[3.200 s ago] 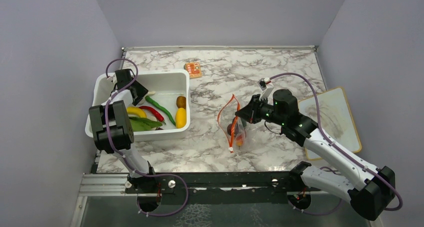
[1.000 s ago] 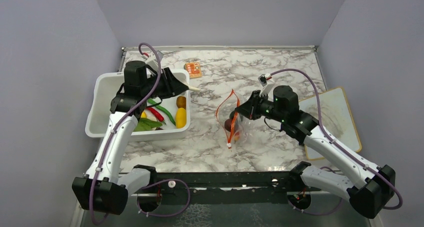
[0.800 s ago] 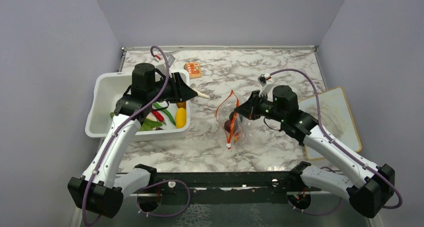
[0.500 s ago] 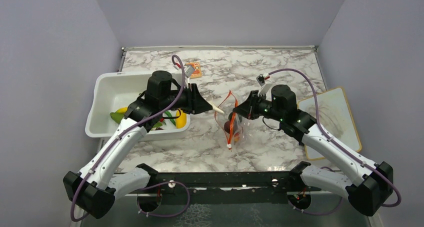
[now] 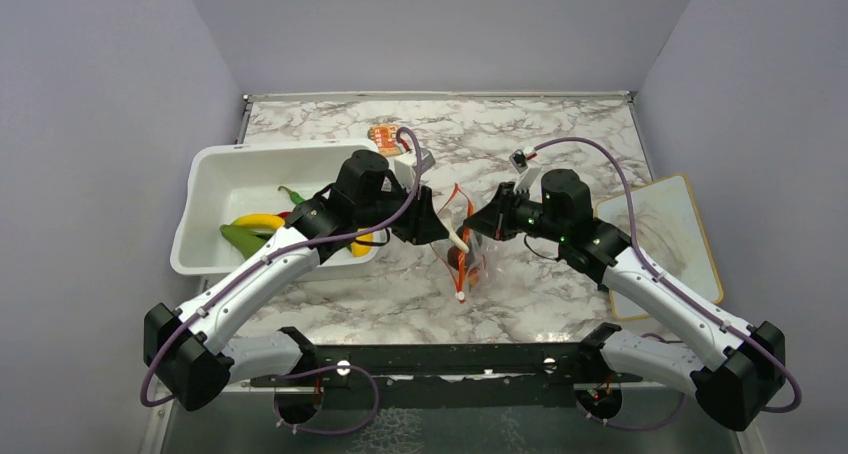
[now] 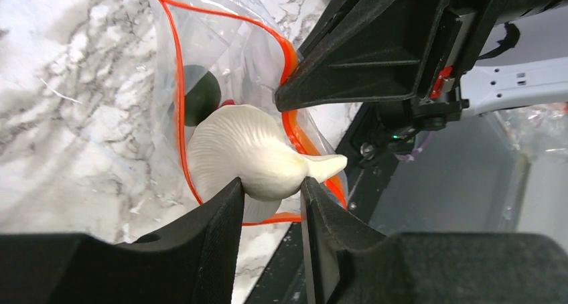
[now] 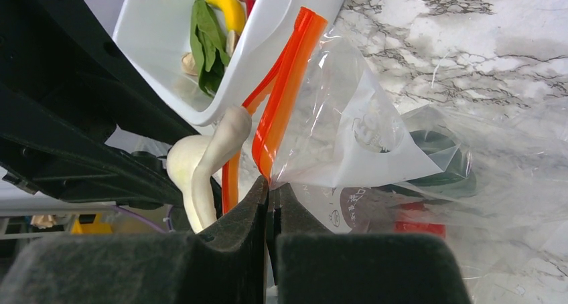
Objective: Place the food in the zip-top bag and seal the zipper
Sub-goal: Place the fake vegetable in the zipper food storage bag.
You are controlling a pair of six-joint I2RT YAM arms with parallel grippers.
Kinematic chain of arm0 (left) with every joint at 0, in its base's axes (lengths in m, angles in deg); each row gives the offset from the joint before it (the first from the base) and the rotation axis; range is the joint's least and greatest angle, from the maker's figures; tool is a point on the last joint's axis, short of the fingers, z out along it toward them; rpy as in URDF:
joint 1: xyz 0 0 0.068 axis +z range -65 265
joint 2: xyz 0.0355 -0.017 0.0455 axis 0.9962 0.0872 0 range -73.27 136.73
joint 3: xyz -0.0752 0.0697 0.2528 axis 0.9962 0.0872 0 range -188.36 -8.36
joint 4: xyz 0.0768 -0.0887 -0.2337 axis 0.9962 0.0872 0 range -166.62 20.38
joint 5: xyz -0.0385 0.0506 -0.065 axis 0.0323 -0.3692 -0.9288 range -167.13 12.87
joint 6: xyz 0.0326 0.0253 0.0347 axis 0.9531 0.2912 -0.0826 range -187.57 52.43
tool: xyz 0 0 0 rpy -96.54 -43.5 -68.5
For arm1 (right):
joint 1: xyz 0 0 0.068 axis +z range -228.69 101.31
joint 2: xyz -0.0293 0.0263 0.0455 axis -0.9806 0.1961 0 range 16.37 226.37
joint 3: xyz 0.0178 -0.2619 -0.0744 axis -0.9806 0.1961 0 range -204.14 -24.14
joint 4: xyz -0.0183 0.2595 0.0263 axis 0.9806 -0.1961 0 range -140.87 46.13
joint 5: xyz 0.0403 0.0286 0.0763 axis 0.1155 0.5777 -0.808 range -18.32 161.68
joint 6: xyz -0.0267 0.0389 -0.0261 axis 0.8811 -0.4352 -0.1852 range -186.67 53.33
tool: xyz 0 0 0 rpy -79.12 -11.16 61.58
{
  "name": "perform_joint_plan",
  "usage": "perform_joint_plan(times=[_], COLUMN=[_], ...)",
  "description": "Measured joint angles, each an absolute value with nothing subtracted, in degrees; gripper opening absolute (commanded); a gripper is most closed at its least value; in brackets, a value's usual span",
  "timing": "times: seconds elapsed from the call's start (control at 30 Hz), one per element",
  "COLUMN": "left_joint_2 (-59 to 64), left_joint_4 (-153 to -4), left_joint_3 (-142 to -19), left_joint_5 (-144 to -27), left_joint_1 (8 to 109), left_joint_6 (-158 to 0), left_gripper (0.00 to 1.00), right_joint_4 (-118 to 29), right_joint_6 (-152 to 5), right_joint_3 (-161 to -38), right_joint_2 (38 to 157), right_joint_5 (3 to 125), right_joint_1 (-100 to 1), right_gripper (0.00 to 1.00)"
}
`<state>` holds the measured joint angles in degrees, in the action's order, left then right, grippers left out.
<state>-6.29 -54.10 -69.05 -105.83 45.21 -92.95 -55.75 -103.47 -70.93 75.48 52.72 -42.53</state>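
My left gripper (image 5: pixel 440 229) (image 6: pixel 271 183) is shut on a cream-white ridged toy food shaped like an oyster mushroom (image 6: pixel 251 153) and holds it over the open mouth of the clear zip-top bag (image 6: pixel 221 69). The white food also shows in the right wrist view (image 7: pixel 201 163) and from above (image 5: pixel 457 240). My right gripper (image 5: pixel 480 224) (image 7: pixel 271 190) is shut on the bag's orange-red zipper strip (image 7: pixel 285 90) and holds the mouth up and open. A dark round food (image 6: pixel 201 103) and a red piece (image 7: pixel 418 227) lie inside the bag.
A white tub (image 5: pixel 215 189) at the left holds a yellow banana (image 5: pixel 258 220), green leaves and chillies. A small orange packet (image 5: pixel 385 137) lies behind it. A white board (image 5: pixel 670 234) lies at the right table edge.
My left arm has swung right from the tub, carrying the white food, to the bag's mouth. My right gripper has kept hold of the bag, lifting its mouth slightly.
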Motion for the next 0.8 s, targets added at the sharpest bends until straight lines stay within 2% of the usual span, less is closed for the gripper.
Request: perform_joint_plan(times=[0.3, 0.67, 0.8], left_joint_2=[-7.1, -9.8, -8.9], left_joint_4=[-56.6, -59.6, -60.4], left_joint_3=[-68.6, -63.9, -63.6], left_joint_5=[-106.1, -114.6, -117.3], left_joint_1=[44.8, 44.7, 44.7], left_joint_6=[-75.2, -57.0, -53.9], left_gripper=[0.33, 0.35, 0.32], right_joint_4=[-56.0, -56.8, -56.7], right_joint_6=[-101.2, -98.9, -98.9], right_joint_3=[-71.0, -71.7, -71.7], right_joint_2=[75.7, 76.2, 76.4], right_joint_5=[49.8, 45.0, 43.8], right_joint_1=[-42.5, -42.5, -42.5], right_gripper=[0.01, 0.01, 0.01])
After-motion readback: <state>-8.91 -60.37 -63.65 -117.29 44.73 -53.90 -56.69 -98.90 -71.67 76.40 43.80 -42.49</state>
